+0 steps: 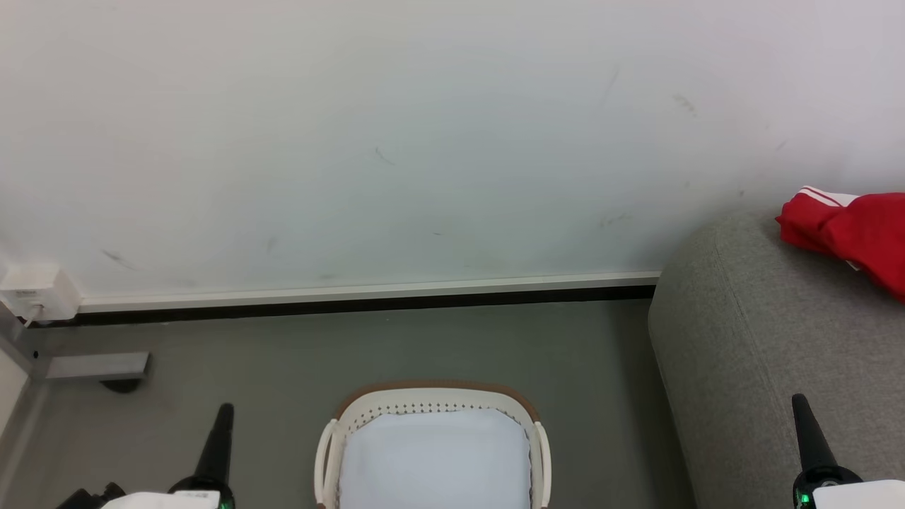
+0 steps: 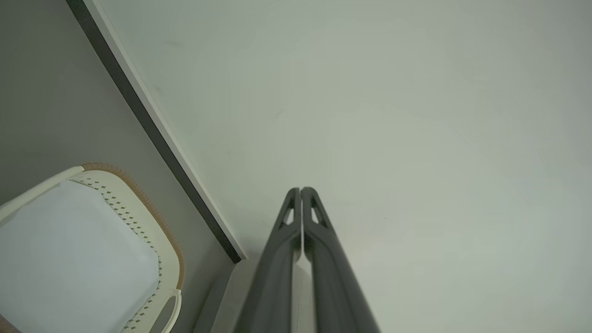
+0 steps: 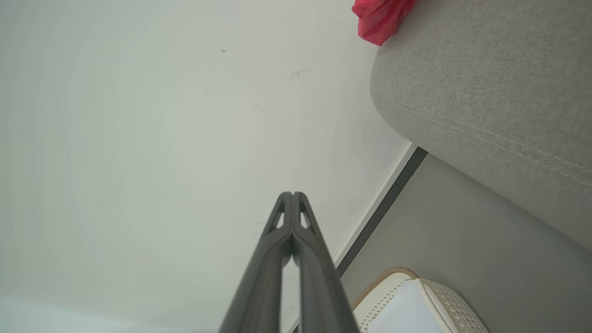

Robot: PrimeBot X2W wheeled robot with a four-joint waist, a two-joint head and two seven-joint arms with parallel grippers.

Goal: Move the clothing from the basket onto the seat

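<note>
The red clothing [image 1: 859, 233] with white stripe trim lies on top of the grey sofa seat [image 1: 763, 353] at the right edge; a corner of the clothing [image 3: 379, 18] also shows above the seat [image 3: 490, 88] in the right wrist view. The white basket [image 1: 433, 406] with its brown rim stands on the floor at bottom centre, showing just its pale lining. The basket [image 2: 152, 245] also shows low left in the left wrist view, and its rim [image 3: 393, 282] low in the right wrist view. My left gripper [image 1: 225, 410] is shut beside the basket; in its own view the gripper [image 2: 300, 189] points at the wall. My right gripper [image 1: 799, 400] is shut in front of the seat, the gripper [image 3: 292, 194] holding nothing.
A white wall [image 1: 396, 141] with a dark skirting strip [image 1: 353, 305] runs behind the basket. A white socket box [image 1: 39, 291] and a grey metal foot [image 1: 95, 367] sit at the far left. Grey floor [image 1: 594, 367] lies between basket and seat.
</note>
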